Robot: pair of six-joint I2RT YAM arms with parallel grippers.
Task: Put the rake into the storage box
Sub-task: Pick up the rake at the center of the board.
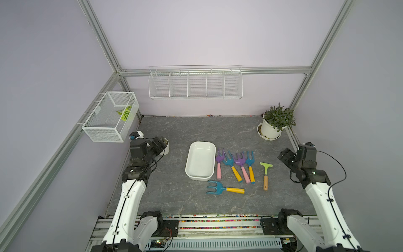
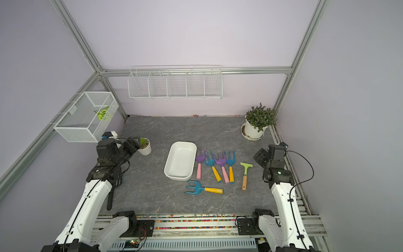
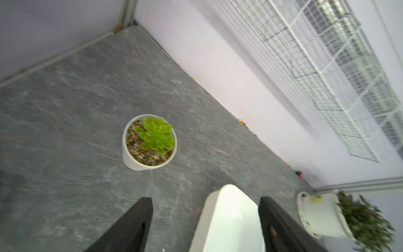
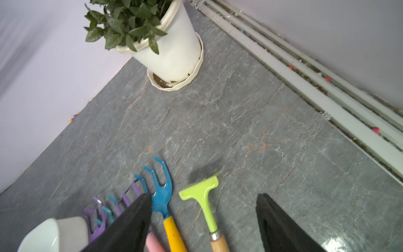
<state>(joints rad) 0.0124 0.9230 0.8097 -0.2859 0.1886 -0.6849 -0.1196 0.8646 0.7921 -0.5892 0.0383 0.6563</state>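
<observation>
Both tools hung empty above the grey stone-patterned table (image 1: pixel 174 196): the left gripper (image 3: pixel 206 198) and the right gripper (image 4: pixel 205 196) each had jaws parted with nothing between them. The storage box (image 1: pixel 200 160) sat mid-table, empty, its long axis running away from the robot. A row of four rakes (image 1: pixel 241 161) lay just beside its right wall, roughly parallel to it, tines away from the robot. The outermost blue rake (image 1: pixel 250 166) lay nearest the right arm, with a green scraper (image 1: pixel 265 174) between them. A fifth blue rake (image 1: pixel 224 188) lay crosswise in front of the box, tines pointing left. The right arm looked better placed. No brand or writing could be read.
</observation>
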